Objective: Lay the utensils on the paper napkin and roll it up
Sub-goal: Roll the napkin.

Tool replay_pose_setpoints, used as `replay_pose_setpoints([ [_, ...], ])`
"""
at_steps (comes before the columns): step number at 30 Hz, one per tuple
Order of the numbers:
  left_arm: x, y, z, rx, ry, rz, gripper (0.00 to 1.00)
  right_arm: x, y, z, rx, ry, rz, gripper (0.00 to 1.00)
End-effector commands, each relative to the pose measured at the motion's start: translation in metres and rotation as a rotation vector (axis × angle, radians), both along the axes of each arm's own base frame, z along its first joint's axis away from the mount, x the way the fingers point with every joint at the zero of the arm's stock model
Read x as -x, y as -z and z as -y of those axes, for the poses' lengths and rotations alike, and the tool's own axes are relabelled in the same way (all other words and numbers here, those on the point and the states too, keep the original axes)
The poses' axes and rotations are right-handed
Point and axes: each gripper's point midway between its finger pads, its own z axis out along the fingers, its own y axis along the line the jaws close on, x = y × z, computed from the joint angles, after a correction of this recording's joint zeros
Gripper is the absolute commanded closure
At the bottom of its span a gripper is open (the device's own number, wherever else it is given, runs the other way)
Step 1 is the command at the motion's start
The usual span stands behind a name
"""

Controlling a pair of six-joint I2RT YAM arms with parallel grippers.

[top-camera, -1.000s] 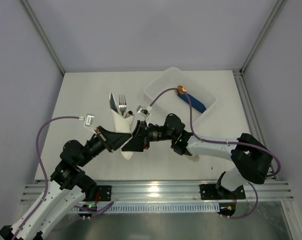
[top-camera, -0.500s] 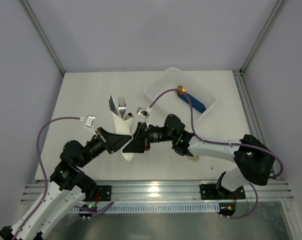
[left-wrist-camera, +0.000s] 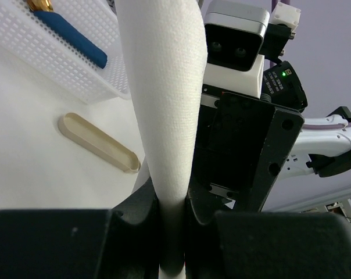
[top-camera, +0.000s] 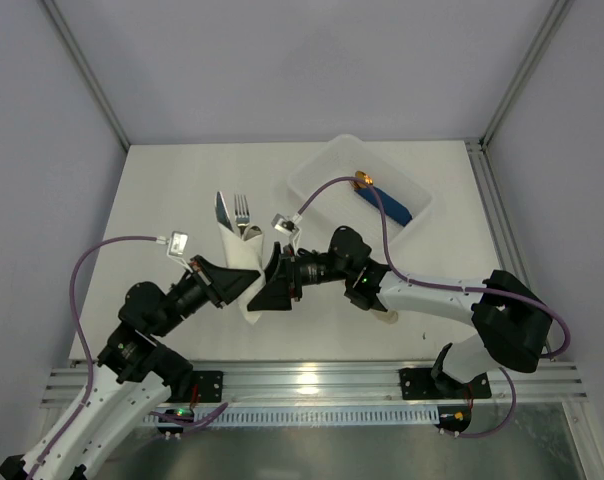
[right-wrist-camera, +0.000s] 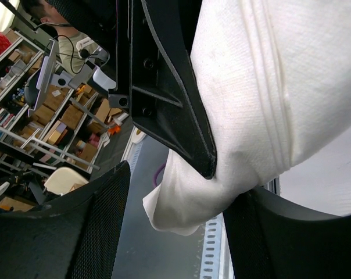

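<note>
Thin white paper napkin (top-camera: 239, 255) wound into a narrow tube around the slim shiny silver metal utensils (top-camera: 243, 212), held clear of the white desk (top-camera: 162, 200) near its middle. Fork tines and a dark-tipped knife blade (top-camera: 225, 208) poking out of the tube's far end, side by side. Near end of the tube hanging loose and crumpled in the right wrist view.

Left hand (left-wrist-camera: 172, 215) clamped tight on the paper napkin, black fingers (left-wrist-camera: 135, 215) pinching it flat low on the roll. Right hand (right-wrist-camera: 175, 232) facing it from the other side, spread wide around the roll's lower end, not squeezing it; paper bulging against one finger (right-wrist-camera: 292, 232), the other well apart from it.

Farther off, to the right at the back: white plastic perforated rectangular tray (top-camera: 312, 180) holding a blue-handled gold-tipped piece (top-camera: 387, 203). Beige oblong sleeve (left-wrist-camera: 97, 142) flat on the desk near the tray, partly hidden under the right arm from above.
</note>
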Motion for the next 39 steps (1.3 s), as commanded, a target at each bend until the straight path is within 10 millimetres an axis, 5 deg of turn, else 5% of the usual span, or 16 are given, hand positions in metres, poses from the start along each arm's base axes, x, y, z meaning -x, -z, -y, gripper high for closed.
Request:
replay_pose_setpoints([
  [1,0.006,-0.032,-0.003,0.054,0.008,0.085,1.00,0.004,-0.043,-0.001,-0.123,-0.020,0.058,0.36],
  [5,0.008,-0.033,-0.003,0.062,0.013,0.086,1.00,-0.001,-0.045,-0.005,-0.132,-0.012,0.043,0.46],
  [12,0.011,-0.034,-0.002,0.074,0.026,0.093,1.00,-0.001,-0.052,-0.009,-0.179,-0.033,0.029,0.96],
  [23,0.012,-0.032,-0.006,0.048,0.012,0.089,0.98,0.005,-0.060,-0.003,-0.246,-0.057,0.041,0.96],
  [32,0.014,-0.031,-0.009,0.034,0.006,0.096,0.60,0.008,-0.060,0.000,-0.257,-0.068,0.059,0.96],
  [39,0.015,-0.029,-0.010,0.029,0.002,0.091,0.42,0.011,-0.057,0.002,-0.246,-0.077,0.069,0.96],
])
